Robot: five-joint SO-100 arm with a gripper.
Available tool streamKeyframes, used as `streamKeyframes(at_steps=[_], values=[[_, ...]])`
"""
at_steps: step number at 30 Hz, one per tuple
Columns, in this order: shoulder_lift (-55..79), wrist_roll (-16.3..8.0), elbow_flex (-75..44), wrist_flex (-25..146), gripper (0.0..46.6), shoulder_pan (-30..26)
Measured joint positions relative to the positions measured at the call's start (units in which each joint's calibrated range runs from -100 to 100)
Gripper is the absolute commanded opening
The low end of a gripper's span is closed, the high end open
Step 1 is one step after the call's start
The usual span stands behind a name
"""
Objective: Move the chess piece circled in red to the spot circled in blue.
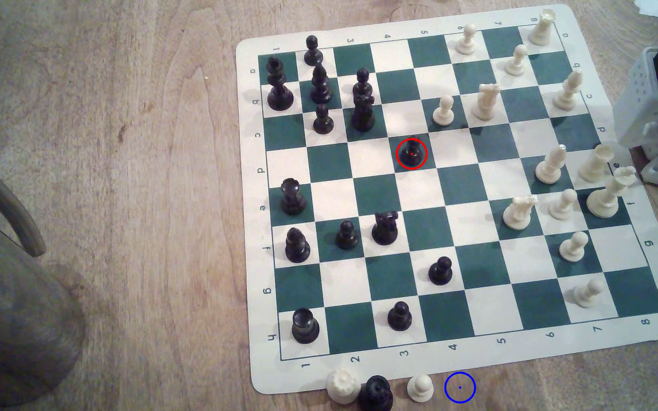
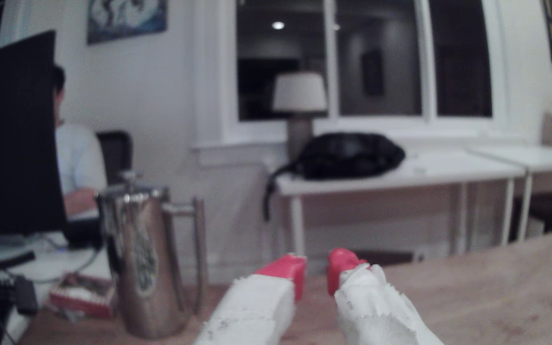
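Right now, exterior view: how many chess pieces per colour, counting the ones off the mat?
Black pieces: 15, including the circled chess piece and one off the mat, at
Cream pieces: 15, two of them off the mat, at and
Total: 30

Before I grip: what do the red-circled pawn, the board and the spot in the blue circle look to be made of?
The pawn looks like glossy black plastic, with faint highlights on its head. The board seems a thin flexible printed mat, vinyl perhaps: rounded corners, lying flat. The spot is bare light brown wood grain of the tabletop, matte.
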Motion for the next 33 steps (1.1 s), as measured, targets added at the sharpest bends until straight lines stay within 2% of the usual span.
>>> streamKeyframes(at_steps=[1,3,4,5,10,12,15,18,25,28,33], values=[[0.1,-0.5,-0.1,0.7,8.3,-0.1],[1.0,-3.0,-0.1,1.8,9.1,-0.2],[2.3,-4.7,-0.1,2.1,7.3,-0.2],[2.9,-5.2,-0.1,2.2,5.2,-0.2],[9.8,-5.4,-0.6,3.0,10.4,-1.0],[14.7,-5.4,-4.2,5.3,9.3,-1.4],[24.7,-3.9,-12.6,12.8,9.7,-2.1],[33.5,-3.4,-18.0,17.8,16.8,-2.1],[49.4,-3.4,-25.7,25.7,19.8,-2.1],[59.7,-4.2,-29.6,29.0,20.8,-2.3],[66.3,-5.4,-30.6,29.2,27.0,-1.8]])
